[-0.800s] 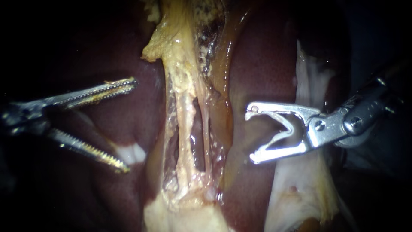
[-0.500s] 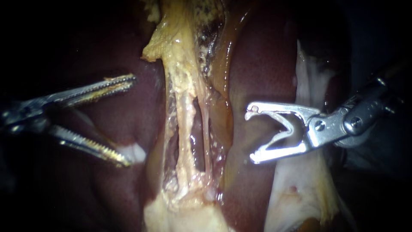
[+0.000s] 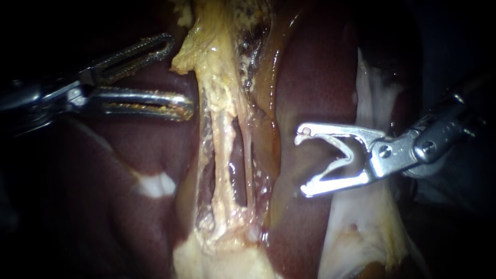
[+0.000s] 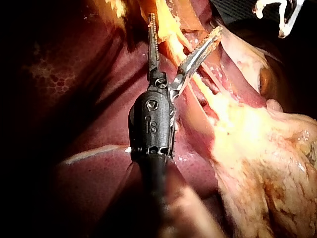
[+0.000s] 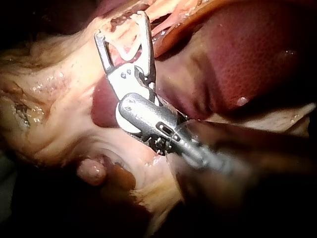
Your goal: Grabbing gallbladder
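Endoscope view: upper left, our left instrument (image 3: 180, 76) gapes wide just beside the gallbladder (image 3: 209, 51) edge; centre right, our right instrument (image 3: 302, 161) gapes over open liver (image 3: 315, 77). Left wrist view: yellow tissue between wide jaws. Right wrist view: pale tissue ahead.

Left instrument (image 3: 178, 77) — toothed, slotted silver jaws, black wrist; right instrument (image 3: 302, 161) — smooth steel, screw-headed.

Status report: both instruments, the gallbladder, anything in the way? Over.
Left instrument jaws open beside gallbladder, not gripping. Right instrument jaws open, holding a pale V-shaped clip. Nothing in the way.
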